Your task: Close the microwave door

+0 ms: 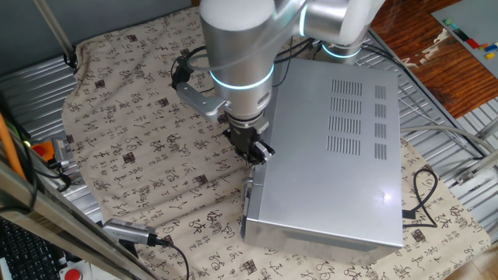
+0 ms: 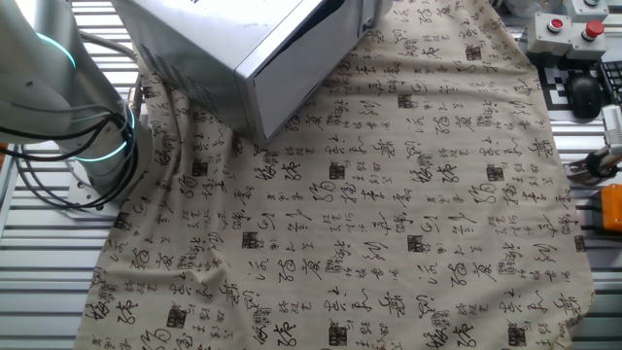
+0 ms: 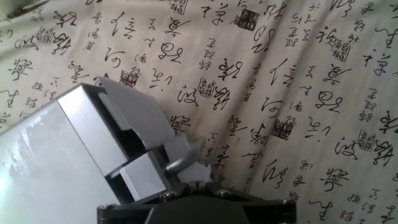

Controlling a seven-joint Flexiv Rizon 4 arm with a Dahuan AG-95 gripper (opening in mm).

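The microwave (image 1: 334,155) is a big silver box with vent slots on top, standing on the printed cloth; it also shows in the other fixed view (image 2: 224,39) and at the left of the hand view (image 3: 56,162). The microwave door (image 1: 250,198) lies along its front, slightly open, with a dark gap between it and the body, seen as a long face in the other fixed view (image 2: 301,73) and a grey panel in the hand view (image 3: 137,118). My gripper (image 1: 257,152) hangs at the door's top edge, fingers together, holding nothing; in the hand view it (image 3: 198,177) is beside the panel.
A cloth printed with black characters (image 2: 389,224) covers the table. A black cord (image 1: 424,194) trails behind the microwave. A grey handheld device (image 1: 128,231) lies near the front left. The robot base (image 2: 87,126), red buttons (image 2: 573,27) and an orange object (image 2: 612,206) stand at the edges.
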